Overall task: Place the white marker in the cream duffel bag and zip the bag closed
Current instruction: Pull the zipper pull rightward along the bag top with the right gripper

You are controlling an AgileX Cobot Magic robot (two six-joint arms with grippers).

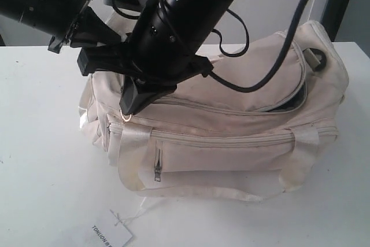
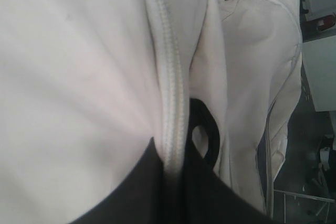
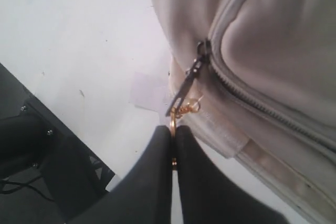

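Zipping the bag [image 1: 243, 120] on the table [image 1: 34, 143]: the right gripper [image 3: 173, 128], clenched on the gold keyring [image 3: 185, 109] at its nine-o'clock end, should pull along the zip while the left gripper [image 2: 176, 157], clamped on the seam, holds cloth taut; marker unseen, probably inside.

A white table [image 1: 40, 143] stands before a pale wall [image 1: 260, 4] in even light.
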